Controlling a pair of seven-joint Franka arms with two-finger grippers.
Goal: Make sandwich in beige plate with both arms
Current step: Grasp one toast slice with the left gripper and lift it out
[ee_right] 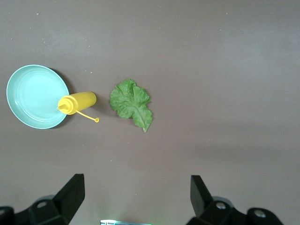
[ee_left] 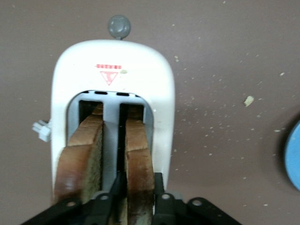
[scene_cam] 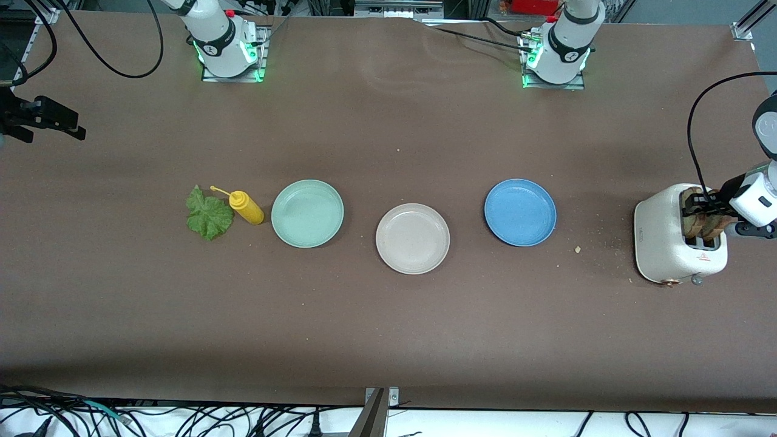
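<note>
A rounded cream toaster [scene_cam: 668,243] with a glossy shell stands at the left arm's end of the brown, matte table [scene_cam: 388,315], crumbs scattered round it. Two slices of brown bread with darker crusts stand upright in its slots. The left gripper [ee_left: 136,206] is down over the toaster, its black fingers [ee_left: 158,204] narrowed on either side of one bread slice [ee_left: 138,159], pressing its faces; the other slice [ee_left: 82,157] stands untouched in the neighbouring slot.

The beige plate [scene_cam: 413,238], round, shallow and speckled with a raised rim, lies bare at mid-table, between a blue plate [scene_cam: 520,212] and a mint-green plate [scene_cam: 307,213]. Just beside the green plate, toward the right arm's end, stands a yellow squeeze bottle [scene_cam: 247,207] with its cap dangling on a strap, and next to that a crinkled, veined lettuce leaf [scene_cam: 209,213] lies flat.

The right gripper [ee_right: 136,197] waits high over the table near the leaf, fingers spread wide, holding nothing.
</note>
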